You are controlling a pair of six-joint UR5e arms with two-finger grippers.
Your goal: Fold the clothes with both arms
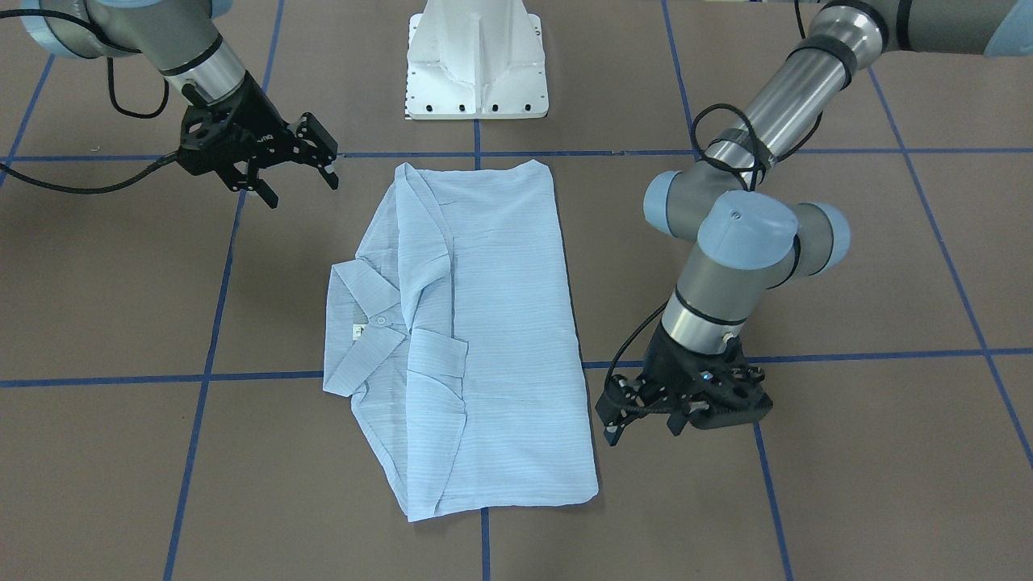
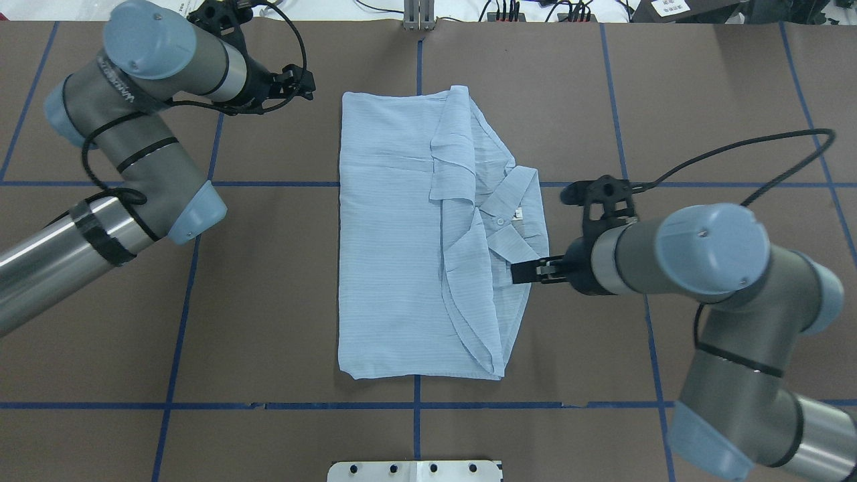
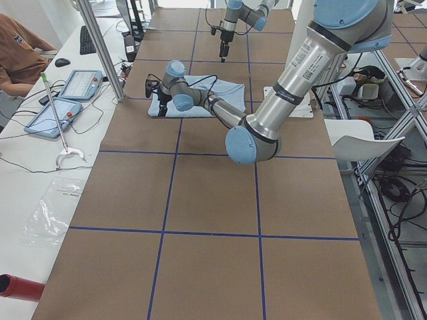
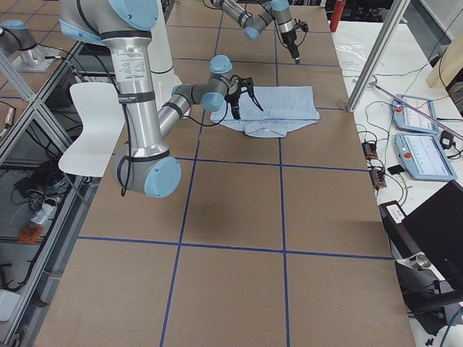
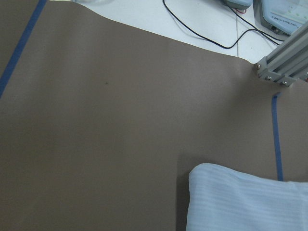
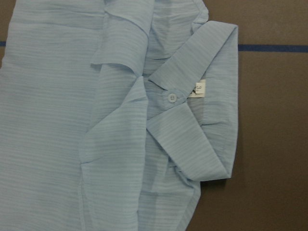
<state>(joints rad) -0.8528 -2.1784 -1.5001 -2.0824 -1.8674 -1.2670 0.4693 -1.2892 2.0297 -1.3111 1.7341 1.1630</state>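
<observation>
Jaws parted and empty on both, the left gripper (image 1: 644,434) angles down beside the folded shirt (image 1: 500,323) lying flat on the table (image 1: 847,500), while the right gripper (image 1: 301,192) hangs tilted off its collar side.

You get six views. The front-facing camera sits across the table (image 1: 888,484) from the robot and looks steeply down, white base (image 1: 476,64) at the top edge, shirt (image 1: 500,323) centred. The overhead camera looks forward and down from behind the robot: same shirt, same base, turned end for end. Left side camera: high, far back at the table's end, looking along it, left arm (image 3: 287,100) near and large. Right side camera: same from the opposite end, right arm (image 4: 134,94) near. Both catch the shirt mid-table, small. Left wrist camera is close to the table, you see only one shirt corner. Right wrist camera is close above the collar (image 6: 192,134).
</observation>
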